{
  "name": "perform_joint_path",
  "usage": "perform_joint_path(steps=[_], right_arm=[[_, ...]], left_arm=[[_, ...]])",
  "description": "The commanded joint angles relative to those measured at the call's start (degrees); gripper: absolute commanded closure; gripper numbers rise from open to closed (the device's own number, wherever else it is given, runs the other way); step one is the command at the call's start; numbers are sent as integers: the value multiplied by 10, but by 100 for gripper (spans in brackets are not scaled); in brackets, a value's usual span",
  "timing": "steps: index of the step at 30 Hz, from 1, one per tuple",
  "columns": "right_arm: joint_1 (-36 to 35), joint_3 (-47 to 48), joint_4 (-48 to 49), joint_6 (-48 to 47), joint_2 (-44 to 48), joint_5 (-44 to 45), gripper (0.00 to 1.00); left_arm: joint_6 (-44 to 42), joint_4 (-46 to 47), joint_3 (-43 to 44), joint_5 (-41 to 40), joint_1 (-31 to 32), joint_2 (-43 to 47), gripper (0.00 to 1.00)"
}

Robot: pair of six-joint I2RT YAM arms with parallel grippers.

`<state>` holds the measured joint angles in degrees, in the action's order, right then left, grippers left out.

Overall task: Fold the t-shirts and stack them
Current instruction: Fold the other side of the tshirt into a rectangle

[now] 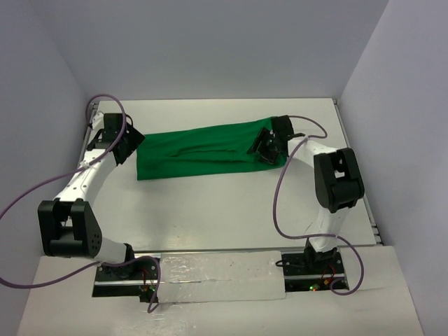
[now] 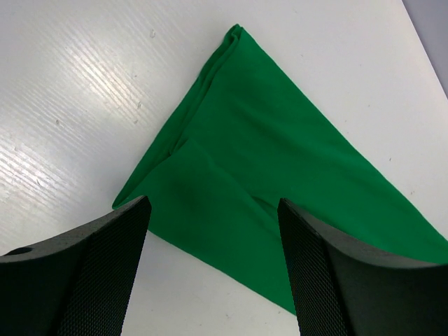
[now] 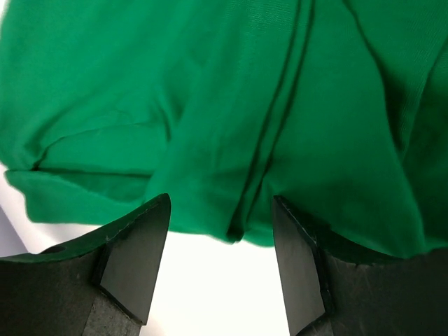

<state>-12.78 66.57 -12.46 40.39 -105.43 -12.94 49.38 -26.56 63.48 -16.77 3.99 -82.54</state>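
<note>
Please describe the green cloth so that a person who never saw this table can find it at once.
On the white table, find the left gripper and the right gripper. Between them lies the t-shirt, folded into a long band. It is the only bright green thing there.

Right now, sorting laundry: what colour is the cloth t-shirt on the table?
The soft cloth t-shirt is plain bright green; clearest in the left wrist view.
</note>
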Motion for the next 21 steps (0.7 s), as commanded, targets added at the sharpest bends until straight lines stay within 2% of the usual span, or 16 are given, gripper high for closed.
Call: perform_joint_path(steps=[1, 4, 7, 13, 14, 15, 16, 21], right_arm=[[-1, 41, 14, 3, -25, -10, 34], [-1, 47, 11, 6, -35, -9, 35], [-1, 54, 18, 14, -45, -14, 42], [-3, 74, 16, 22, -55, -16, 72], [-5, 79, 16, 23, -56, -13, 81], [-5, 79, 16, 23, -55, -13, 81], [-7, 89, 14, 24, -56, -14, 89], [-18, 162, -1, 30, -91, -22, 91]], left_arm=[[-8, -1, 9, -12, 8, -2, 18], [-9, -2, 10, -15, 8, -3, 18], [-10, -2, 11, -15, 8, -5, 18], [-11, -4, 13, -17, 8, -11, 19], [-13, -3, 15, -17, 8, -12, 19], [-13, -3, 15, -17, 8, -12, 19], [-13, -5, 17, -18, 8, -14, 19], [-13, -8, 20, -16, 8, -21, 19]])
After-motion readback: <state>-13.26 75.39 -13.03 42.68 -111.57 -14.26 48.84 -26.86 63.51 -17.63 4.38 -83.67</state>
